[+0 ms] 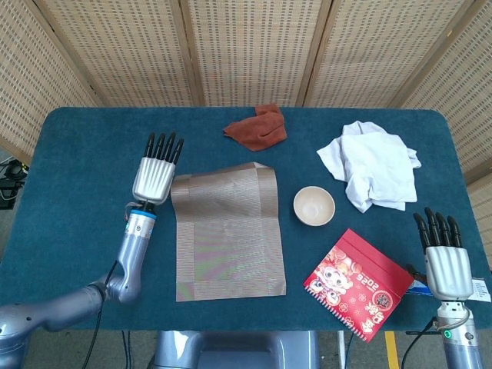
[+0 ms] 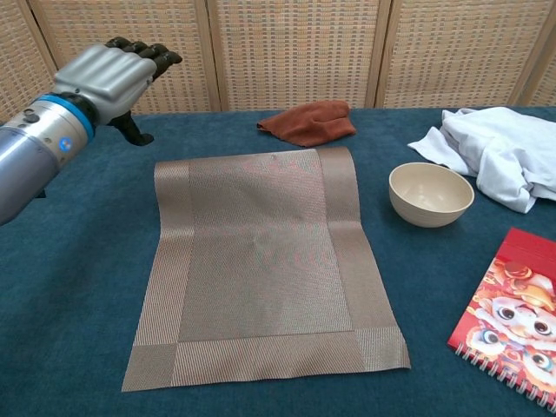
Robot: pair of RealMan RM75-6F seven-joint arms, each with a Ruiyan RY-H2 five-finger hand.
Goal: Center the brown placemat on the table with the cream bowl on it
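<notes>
The brown placemat [image 1: 225,231] [image 2: 263,260] lies mostly unrolled on the blue table, left of the middle, its far end still curled up. The cream bowl [image 1: 314,205] [image 2: 431,193] stands upright on the cloth just right of the mat, not on it. My left hand [image 1: 155,170] [image 2: 106,77] hovers above the table beside the mat's far left corner, fingers stretched out and holding nothing. My right hand [image 1: 443,256] is at the table's near right edge, fingers straight and empty; the chest view does not show it.
A rust-coloured cloth [image 1: 257,126] [image 2: 307,121] lies at the back behind the mat. A crumpled white cloth [image 1: 374,164] [image 2: 492,155] sits at the right rear. A red spiral notebook [image 1: 357,281] [image 2: 519,314] lies at the front right, near my right hand.
</notes>
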